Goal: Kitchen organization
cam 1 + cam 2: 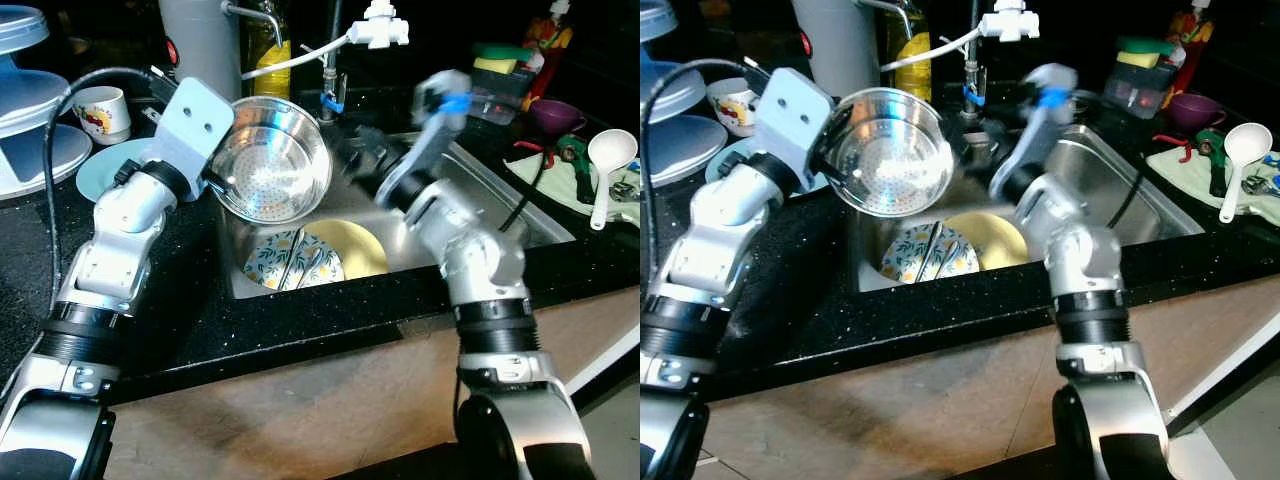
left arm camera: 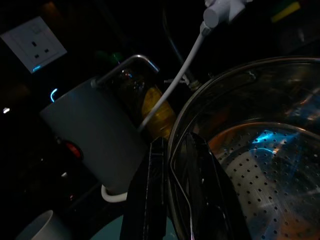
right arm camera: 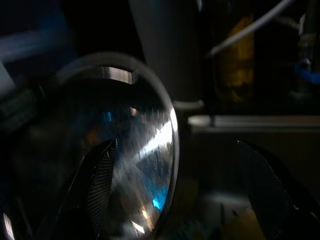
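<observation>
Black counter (image 1: pixel 200 320) rings the sink (image 1: pixel 480 190), where 2 plates (image 1: pixel 330 255) lie. My left gripper (image 2: pixel 175 200) is clamped on the strainer (image 1: pixel 270 160) rim, holding it tilted above the sink's left edge, mouth toward me. My right gripper (image 3: pixel 175 195), fingers spread, sits just right of it, nearer the faucet (image 1: pixel 330 70).
</observation>
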Robot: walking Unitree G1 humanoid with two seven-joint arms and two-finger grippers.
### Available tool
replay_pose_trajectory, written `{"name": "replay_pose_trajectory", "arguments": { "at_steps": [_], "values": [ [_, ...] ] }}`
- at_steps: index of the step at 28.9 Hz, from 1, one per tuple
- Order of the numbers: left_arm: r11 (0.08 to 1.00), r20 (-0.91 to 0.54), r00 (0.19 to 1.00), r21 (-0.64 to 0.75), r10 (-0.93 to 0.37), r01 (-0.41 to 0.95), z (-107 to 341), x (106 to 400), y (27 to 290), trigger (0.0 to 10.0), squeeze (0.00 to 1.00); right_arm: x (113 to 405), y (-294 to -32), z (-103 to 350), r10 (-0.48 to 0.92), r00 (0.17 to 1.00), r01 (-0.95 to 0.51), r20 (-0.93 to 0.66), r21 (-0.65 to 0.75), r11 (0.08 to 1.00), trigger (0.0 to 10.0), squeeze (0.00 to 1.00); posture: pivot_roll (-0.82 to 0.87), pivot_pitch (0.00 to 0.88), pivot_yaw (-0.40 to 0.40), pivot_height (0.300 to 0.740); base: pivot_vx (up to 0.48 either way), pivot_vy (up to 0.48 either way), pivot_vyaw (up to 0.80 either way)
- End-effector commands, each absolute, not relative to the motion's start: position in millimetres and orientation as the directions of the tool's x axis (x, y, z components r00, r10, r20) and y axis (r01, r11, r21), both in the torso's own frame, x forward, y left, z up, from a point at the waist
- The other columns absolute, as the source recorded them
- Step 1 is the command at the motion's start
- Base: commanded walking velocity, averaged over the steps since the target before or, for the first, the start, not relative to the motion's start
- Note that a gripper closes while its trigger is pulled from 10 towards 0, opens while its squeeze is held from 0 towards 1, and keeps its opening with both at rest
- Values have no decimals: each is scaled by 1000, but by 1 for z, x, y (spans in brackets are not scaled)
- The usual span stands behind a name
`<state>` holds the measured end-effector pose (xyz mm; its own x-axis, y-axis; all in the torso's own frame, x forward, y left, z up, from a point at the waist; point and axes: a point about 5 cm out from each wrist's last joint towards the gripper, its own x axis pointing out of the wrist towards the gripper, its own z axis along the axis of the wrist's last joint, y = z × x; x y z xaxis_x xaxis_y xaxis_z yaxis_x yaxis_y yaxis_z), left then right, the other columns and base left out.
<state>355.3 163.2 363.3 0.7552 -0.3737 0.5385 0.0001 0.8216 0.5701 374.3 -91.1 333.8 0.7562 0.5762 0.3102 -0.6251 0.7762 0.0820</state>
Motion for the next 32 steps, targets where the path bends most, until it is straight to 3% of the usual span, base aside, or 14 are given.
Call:
{"name": "replay_pose_trajectory", "arguments": {
  "at_steps": [1, 9, 10, 11, 12, 13, 32],
  "values": [
    [823, 570, 721, 569, -393, -1, 371, 352, 160, 0, 0, 374, -92, 333, 570, 762, -609, 308, 40, 792, 10000, 0, 41, 180, -14, 740, 0, 0, 0],
    [825, 587, 700, 565, -407, 6, 373, 351, 158, 0, 0, 375, -91, 325, 568, 778, -597, 269, 31, 802, 10000, 0, 42, 186, -15, 740, 0, 0, 0],
    [825, 585, 703, 566, -405, 4, 372, 351, 159, 0, 0, 375, -92, 326, 564, 779, -596, 274, 46, 801, 9529, 0, 42, 186, -15, 740, 0, 0, 0],
    [825, 585, 702, 565, -405, 4, 372, 351, 159, 0, 0, 376, -92, 326, 561, 780, -596, 279, 54, 801, 941, 0, 42, 186, -15, 740, 0, 0, 0],
    [825, 585, 702, 565, -405, 4, 372, 351, 159, 0, 0, 376, -92, 326, 561, 780, -596, 279, 54, 801, 941, 0, 42, 186, -15, 740, 0, 0, 0],
    [825, 586, 702, 565, -405, 4, 372, 351, 159, 0, 0, 376, -93, 327, 558, 780, -595, 282, 59, 802, 0, 0, 42, 186, -15, 740, 0, 0, 0],
    [779, 565, 681, 627, -466, 13, 368, 350, 150, 0, 0, 376, -96, 328, 549, 779, -599, 303, 101, 794, 0, 0, 43, 194, -13, 740, 0, 0, 0]
  ]
}}
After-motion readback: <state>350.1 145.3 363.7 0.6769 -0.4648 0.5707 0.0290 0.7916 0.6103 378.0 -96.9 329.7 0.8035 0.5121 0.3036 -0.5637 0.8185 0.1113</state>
